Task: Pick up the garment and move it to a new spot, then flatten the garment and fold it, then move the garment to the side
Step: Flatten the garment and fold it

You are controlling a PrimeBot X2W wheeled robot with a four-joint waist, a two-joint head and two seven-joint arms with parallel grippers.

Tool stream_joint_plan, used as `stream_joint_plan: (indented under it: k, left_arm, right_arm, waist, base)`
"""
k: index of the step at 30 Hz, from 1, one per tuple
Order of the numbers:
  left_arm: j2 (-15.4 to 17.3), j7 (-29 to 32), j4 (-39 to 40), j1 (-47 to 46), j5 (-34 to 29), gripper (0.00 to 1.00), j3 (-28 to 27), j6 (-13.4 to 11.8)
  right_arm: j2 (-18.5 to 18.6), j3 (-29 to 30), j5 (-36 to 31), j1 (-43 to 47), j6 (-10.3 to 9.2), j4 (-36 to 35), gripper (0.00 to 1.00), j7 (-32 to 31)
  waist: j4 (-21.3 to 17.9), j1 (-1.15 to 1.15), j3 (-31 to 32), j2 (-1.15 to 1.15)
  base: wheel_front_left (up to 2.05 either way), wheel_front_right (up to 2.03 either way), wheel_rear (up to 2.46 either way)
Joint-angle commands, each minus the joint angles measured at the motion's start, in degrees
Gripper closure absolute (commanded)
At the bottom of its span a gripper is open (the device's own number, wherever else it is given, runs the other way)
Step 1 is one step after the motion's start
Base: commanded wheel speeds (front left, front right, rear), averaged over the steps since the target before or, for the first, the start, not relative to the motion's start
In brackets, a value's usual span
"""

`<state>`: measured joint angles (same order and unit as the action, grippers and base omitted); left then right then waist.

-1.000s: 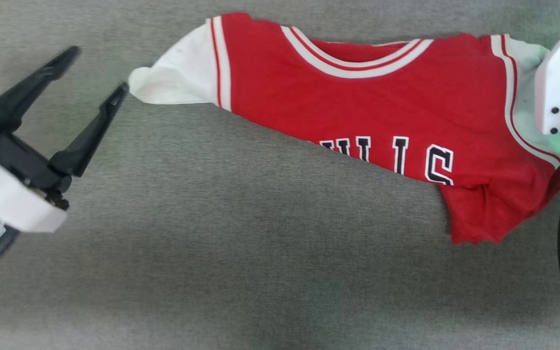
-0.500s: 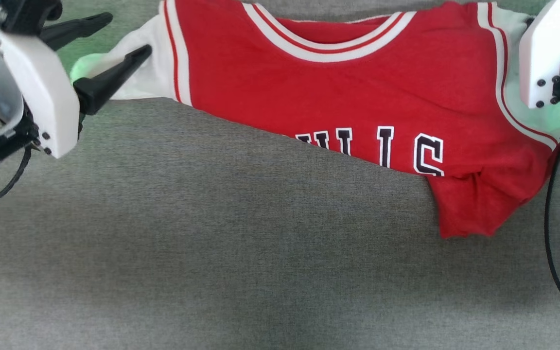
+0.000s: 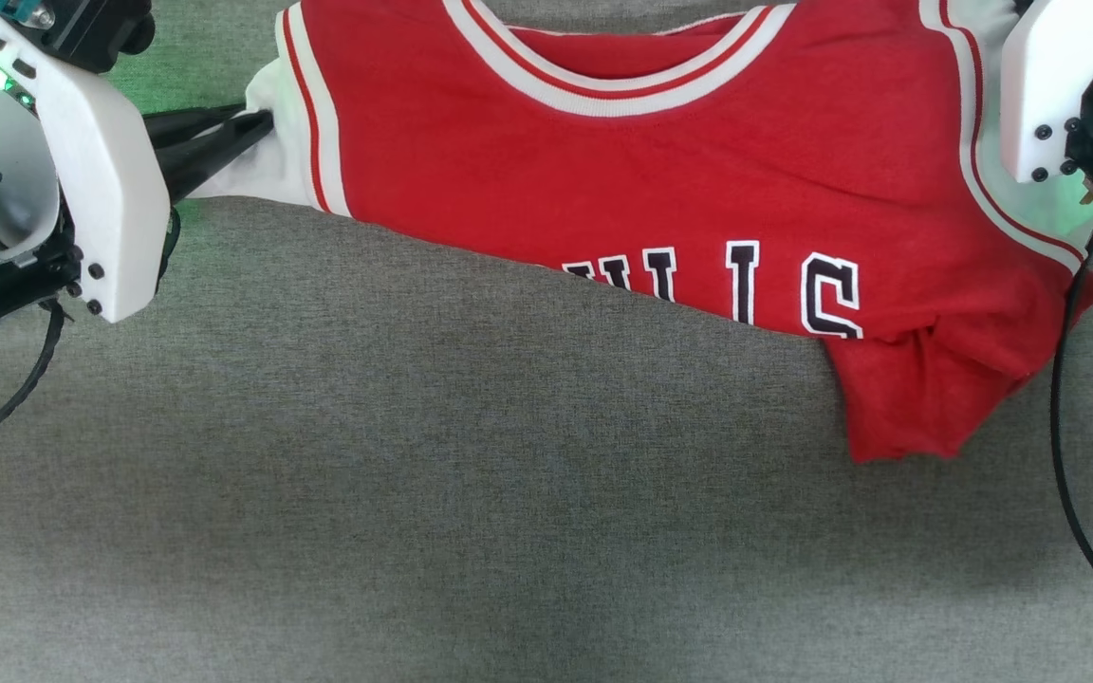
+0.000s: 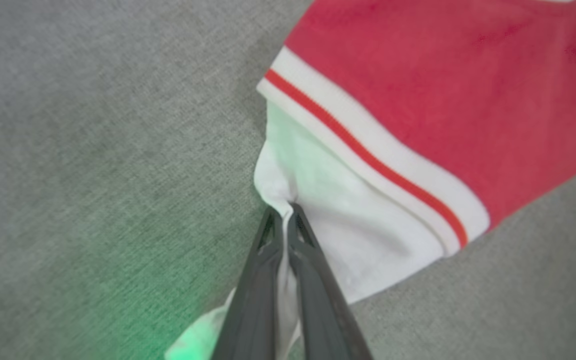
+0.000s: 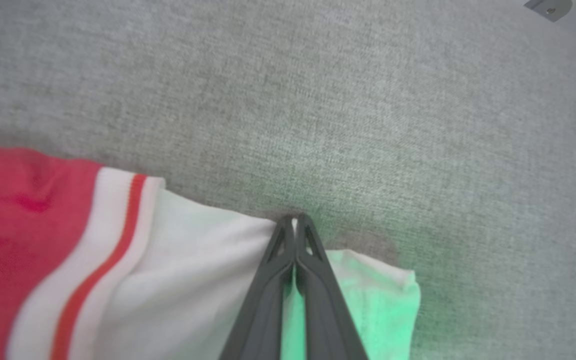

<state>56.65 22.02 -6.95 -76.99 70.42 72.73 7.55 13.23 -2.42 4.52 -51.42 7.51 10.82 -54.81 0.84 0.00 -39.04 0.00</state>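
Item: garment (image 3: pixel 660 161), red jersey, half-spread at the far side of the grey worktop (image 3: pixel 414 522), lower body bunched. My left hand (image 4: pixel 284 212) is clamped tight on one white sleeve (image 4: pixel 328 240). My right hand (image 5: pixel 295 220) is clamped tight on the opposite sleeve (image 5: pixel 208 260). Outstanding, by my reckoning: flattening, folding, moving aside.

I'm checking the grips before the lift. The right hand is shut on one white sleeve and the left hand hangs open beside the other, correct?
Not the left hand: the left wrist view shows it shut on the other white sleeve of the shirt. The right hand is shut on one white sleeve, as you said.
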Motion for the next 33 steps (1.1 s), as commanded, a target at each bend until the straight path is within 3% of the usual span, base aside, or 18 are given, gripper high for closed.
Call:
stream_joint_plan:
  k: [1, 6, 12, 19, 26, 33]
  left_arm:
    - [-0.6, -0.8, -0.5, 1.8, 0.0, 1.00, 1.1, -0.2]
    - [-0.7, -7.0, -2.3, 0.9, -0.6, 1.00, 0.7, -0.2]
    - [-1.5, -20.0, -8.3, -3.1, -0.2, 1.00, 0.6, -0.2]
    - [-3.4, -31.4, -17.4, -11.8, 4.5, 1.00, -0.5, -0.2]
    - [-7.7, -36.8, -27.7, -23.4, 9.5, 1.00, -8.1, -0.2]
    - [-10.7, -37.3, -28.5, -27.3, 12.6, 1.00, -14.6, -0.2]
  right_arm:
    - [-0.7, -0.4, -0.3, 2.0, -0.04, 3.3, 1.00, 0.2]
    - [-1.0, 1.1, -0.6, 1.0, -0.04, 2.3, 1.00, 4.6]
    - [-1.2, 4.4, -2.0, -3.5, -0.04, 0.2, 1.00, 14.3]
    - [-3.6, 9.4, -9.1, -15.6, -0.04, 3.3, 1.00, 25.6]
    - [-7.4, 18.5, -18.9, -32.1, -0.11, 9.1, 1.00, 38.6]
    - [-9.1, 25.0, -25.3, -40.5, -0.16, 15.7, 1.00, 47.2]
  waist:
    - [-0.1, 0.00, 0.2, 0.00]
    - [-0.2, 0.00, 2.0, 0.00]
    - [-0.4, 0.00, 4.6, 0.00]
    - [-1.0, 0.00, 5.9, 0.00]
    - [-1.5, 0.00, 7.1, 0.00]
    - [-1.0, 0.00, 9.1, 0.00]
  base:
    - [0.00, 0.00, 0.00]
    - [0.00, 0.00, 0.00]
    - [0.00, 0.00, 0.00]
    - [0.00, 0.00, 0.00]
    - [0.00, 0.00, 0.00]
    - [0.00, 0.00, 0.00]
